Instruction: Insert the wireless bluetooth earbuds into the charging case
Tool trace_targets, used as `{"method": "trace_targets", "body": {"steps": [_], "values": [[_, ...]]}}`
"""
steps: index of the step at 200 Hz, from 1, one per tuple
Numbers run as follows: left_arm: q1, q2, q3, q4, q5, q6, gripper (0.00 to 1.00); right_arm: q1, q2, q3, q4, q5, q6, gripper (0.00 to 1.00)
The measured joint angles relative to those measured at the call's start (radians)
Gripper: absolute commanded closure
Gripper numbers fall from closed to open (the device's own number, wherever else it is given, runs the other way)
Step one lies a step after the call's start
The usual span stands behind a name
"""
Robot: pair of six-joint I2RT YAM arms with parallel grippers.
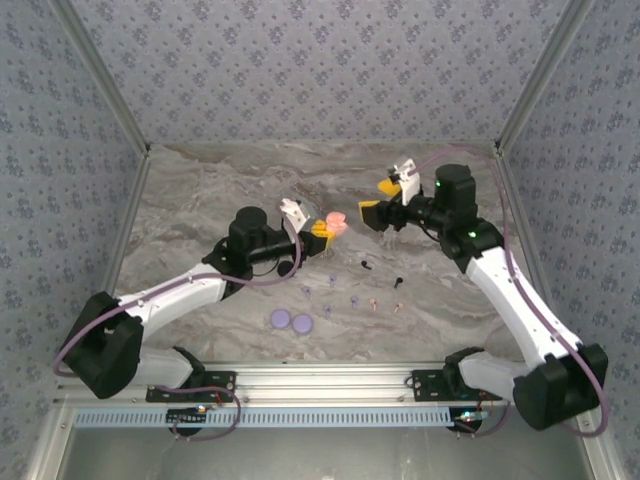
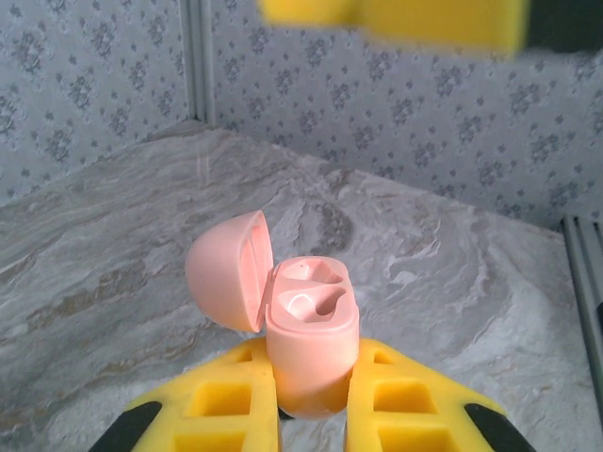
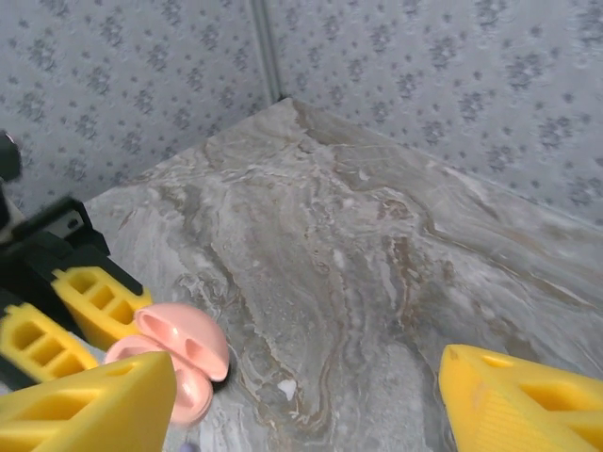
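The left gripper (image 1: 322, 228) is clamped on the lower body of the pale pink charging case (image 1: 336, 224), one yellow finger on each side, and holds it up off the marbled table (image 1: 200, 200). The left wrist view gives what the overhead cannot: the case's lid (image 2: 231, 268) is swung open to the left of the body and the two moulded wells inside are bare. The case's pink shell is plain wherever it shows. The right gripper (image 1: 380, 200) hangs just to the right of the case and apart from it. Its yellow fingers (image 3: 523, 400) are spread wide with only table between them, and its own camera sees the case from the other side, low at the left, with the left gripper's fingers behind it. The overhead view alone takes in the earbuds (image 1: 354, 300), all loose on the table on the arm-base side of the case. Two black ones (image 1: 367, 265) lie closest to the case, lavender ones (image 1: 331, 276) are scattered below it, and two pale pink ones (image 1: 374, 303) lie further toward the bases. Two lavender discs (image 1: 280, 318) sit side by side, nearer the bases and left of the case.
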Motion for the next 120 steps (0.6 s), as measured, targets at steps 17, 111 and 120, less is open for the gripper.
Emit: {"method": "trace_targets", "body": {"steps": [17,111,120], "values": [[0.0,-0.022,-0.054,0.013,-0.019,0.02,1.0,0.0,-0.058,0.012,-0.106,0.042,0.04,0.19],[0.0,-0.175,-0.111,0.005,-0.064,0.099,1.0,0.12,-0.024,-0.183,-0.554,0.321,0.381,0.46],[0.0,-0.177,-0.111,0.003,-0.064,0.102,1.0,0.129,0.004,-0.195,-0.573,0.346,0.406,0.5]]}}
